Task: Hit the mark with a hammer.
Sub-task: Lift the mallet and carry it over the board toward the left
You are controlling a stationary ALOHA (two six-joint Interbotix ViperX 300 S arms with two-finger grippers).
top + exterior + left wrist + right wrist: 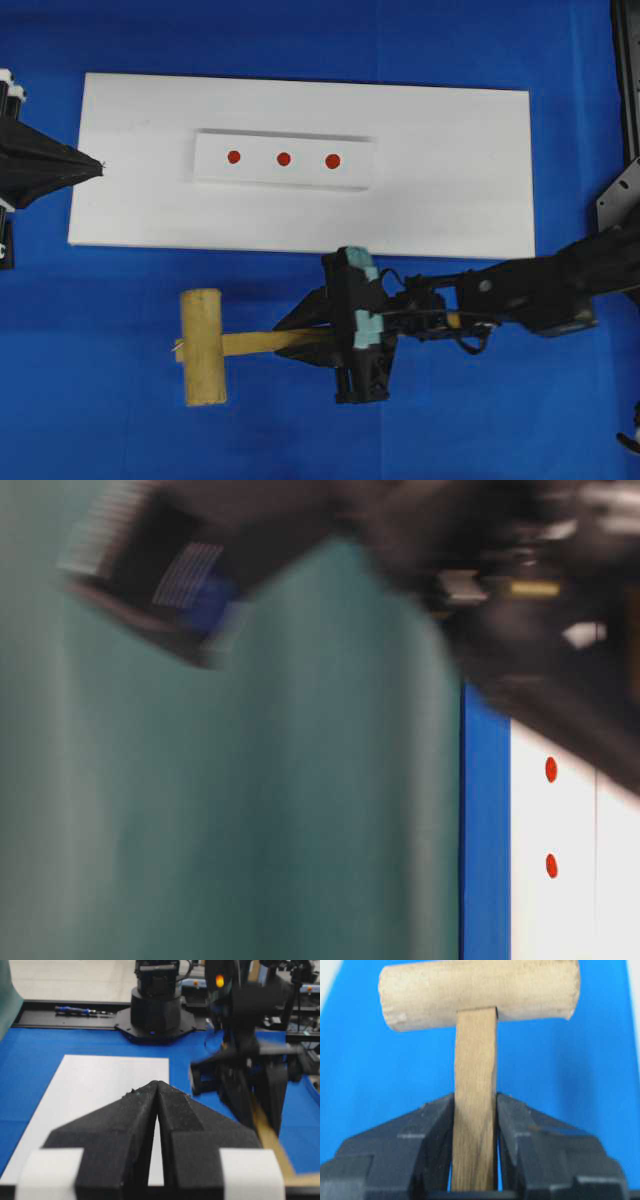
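The hammer, a light wooden mallet, is held up over the blue cloth in front of the white board, its head to the left. My right gripper is shut on its handle, near the end away from the head. Three red marks sit in a row on a raised white strip in the middle of the board. My left gripper is shut and empty, its tip over the board's left edge. Two of the marks show in the table-level view.
A blurred green surface and a dark arm fill most of the table-level view. In the left wrist view the right arm stands past the board, with a black base and a small tool behind.
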